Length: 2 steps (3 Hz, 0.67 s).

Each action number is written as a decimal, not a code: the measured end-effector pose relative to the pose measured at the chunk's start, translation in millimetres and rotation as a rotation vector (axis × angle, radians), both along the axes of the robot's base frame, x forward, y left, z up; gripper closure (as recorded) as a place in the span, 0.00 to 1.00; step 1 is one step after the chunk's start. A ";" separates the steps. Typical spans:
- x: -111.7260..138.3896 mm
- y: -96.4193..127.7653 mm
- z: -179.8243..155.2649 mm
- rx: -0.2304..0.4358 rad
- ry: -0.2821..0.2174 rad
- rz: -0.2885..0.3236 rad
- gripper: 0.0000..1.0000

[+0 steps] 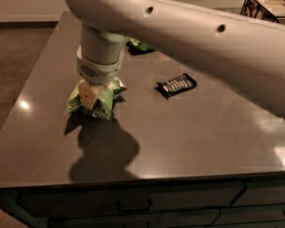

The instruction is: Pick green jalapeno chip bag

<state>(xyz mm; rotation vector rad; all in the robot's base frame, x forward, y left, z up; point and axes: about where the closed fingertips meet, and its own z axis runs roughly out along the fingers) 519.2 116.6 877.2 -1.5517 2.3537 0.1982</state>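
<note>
- Pinching the green jalapeno chip bag (105,103) from above, the gripper (89,99) is seen closed on the packet, with one cream-coloured finger (88,94) pressed into its crumpled middle and the foil bunched up around it.
- The second finger is hidden behind the bag and the wrist.
- The bag is held at the left part of the table (194,137), towards the left edge, with its green and white-striped lower corners splayed out to the near left and the near right.
- Whether the bag's lower edge touches the tabletop or hangs just above it cannot be told; a dark shadow (102,148) is cast on the surface just near of it.
- Directly above the gripper, a pale round wrist housing (99,56) with a small vent grille is pointed down at a slight tilt.
- From the wrist, the thick pale arm (190,30) is stretched across the upper part of the view to the right edge, with three small dark holes along its side.
- A black candy bar wrapper (176,84) is laid flat to the right of the bag, well apart from it, near the middle of the table.
- A smaller green packet (140,45) is seen on the far side, partly hidden behind the arm.
- A wire basket (268,4) is placed on the far right part of the table.
- Dark drawer fronts (133,201) are visible beneath the near edge of the table.
</note>
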 end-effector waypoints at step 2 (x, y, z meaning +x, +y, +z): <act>8.6 -42.9 85.3 0.193 -0.073 0.045 1.00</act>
